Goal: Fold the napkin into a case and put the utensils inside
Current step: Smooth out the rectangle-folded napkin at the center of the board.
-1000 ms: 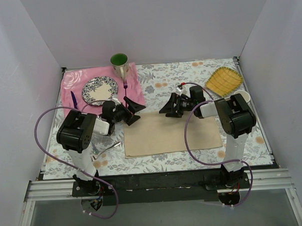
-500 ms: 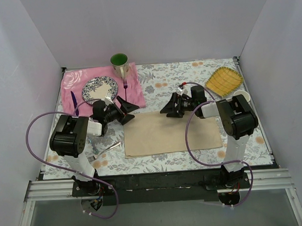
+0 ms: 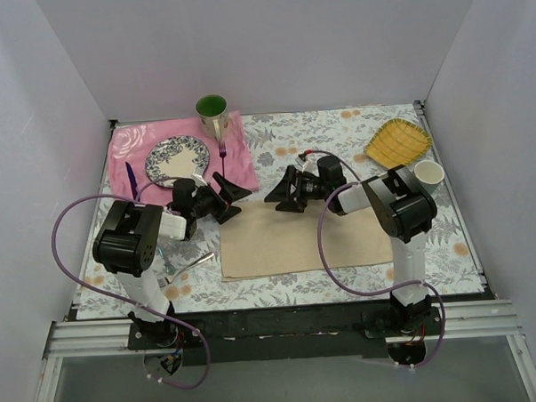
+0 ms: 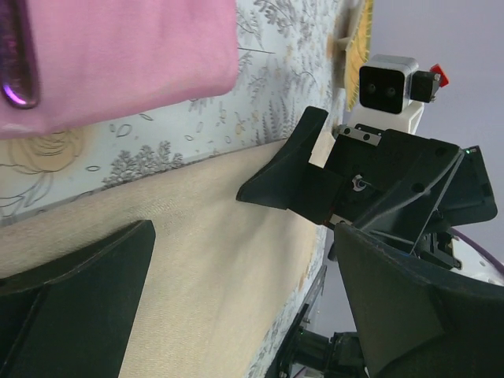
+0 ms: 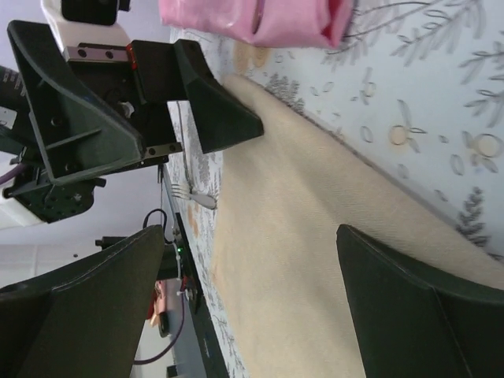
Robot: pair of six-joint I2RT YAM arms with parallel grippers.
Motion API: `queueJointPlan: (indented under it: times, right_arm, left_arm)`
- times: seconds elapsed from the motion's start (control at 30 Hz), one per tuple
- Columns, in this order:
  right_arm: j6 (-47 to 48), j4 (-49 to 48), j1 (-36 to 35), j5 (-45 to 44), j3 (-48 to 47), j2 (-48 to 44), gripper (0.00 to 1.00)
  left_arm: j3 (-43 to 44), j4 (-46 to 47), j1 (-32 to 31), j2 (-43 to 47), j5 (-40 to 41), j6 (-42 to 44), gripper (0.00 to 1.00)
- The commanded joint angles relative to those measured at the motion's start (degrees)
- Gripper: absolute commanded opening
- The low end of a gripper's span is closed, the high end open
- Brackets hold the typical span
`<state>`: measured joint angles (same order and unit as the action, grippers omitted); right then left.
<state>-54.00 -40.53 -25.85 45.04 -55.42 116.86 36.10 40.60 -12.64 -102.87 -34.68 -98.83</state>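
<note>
Napkin [image 3: 296, 240] lay flat and unfolded on the flowered table cover, between the arms; no case was yet formed. Both arms hung low over the left part of its far edge, judged to be placed to lift that edge for a first fold. The left gripper [image 3: 239, 200] and right gripper [image 3: 275, 203] stood with jaws spread wide, grasping nothing. The plate [image 3: 175, 160], green cup [image 3: 212, 110] and white cup [image 3: 427, 172] showed no contents. The pale fork [image 3: 186, 269] lay loose off the napkin's near left corner; no spoon was found.
</note>
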Motion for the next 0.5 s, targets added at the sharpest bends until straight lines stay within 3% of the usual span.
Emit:
queueJointPlan:
  times: [0.0,0.47]
  right_arm:
    - [-2.5,-6.1,1.4,-2.9,-0.8,2.3,0.99]
    - [-0.9,-5.9,12.5,-1.4,4.4,2.1,0.99]
  left_arm:
    - [-0.3,-3.3,0.1,-0.1,3.6,1.7,0.98]
    - [-1.0,-12.1,1.8,-0.8,8.5,4.8,0.98]
